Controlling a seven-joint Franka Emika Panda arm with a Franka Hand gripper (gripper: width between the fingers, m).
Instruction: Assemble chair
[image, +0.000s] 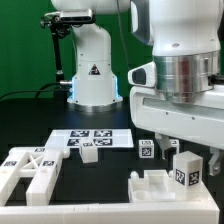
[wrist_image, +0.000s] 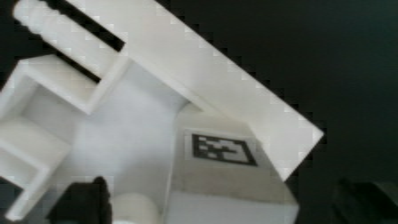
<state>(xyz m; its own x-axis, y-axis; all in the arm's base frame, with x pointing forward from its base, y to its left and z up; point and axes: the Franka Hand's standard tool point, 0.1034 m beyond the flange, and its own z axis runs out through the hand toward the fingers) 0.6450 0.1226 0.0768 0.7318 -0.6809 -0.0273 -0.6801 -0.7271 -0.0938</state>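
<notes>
Though most of the room is dark, a green backdrop (image: 122, 40) shows behind the arm's white base (image: 95, 75), which stands at the far side of the black worktop (image: 25, 125) with a blue glow low on its flank. The worktop is matte and plain, and the chair's white parts lie scattered over its near half. The marker board (image: 95, 137) lies flat in the middle. Toward the exterior view's left sits the cross-braced frame (image: 30, 172). A small block (image: 88, 153) rests at the board's near edge, and a tagged piece (image: 146, 151) lies just off its right corner. At the exterior view's right, close to the camera, the tool (image: 188, 158) hangs low with its fingers spread, one on each side of an upright tagged block (image: 184, 172), and a gap shows beside the block. That block stands at a slotted panel (image: 155, 190); whether the two are joined I cannot tell. In the wrist view the tagged block (wrist_image: 222, 148) fills the lower middle, with the white panel beside it and black worktop to the right.
</notes>
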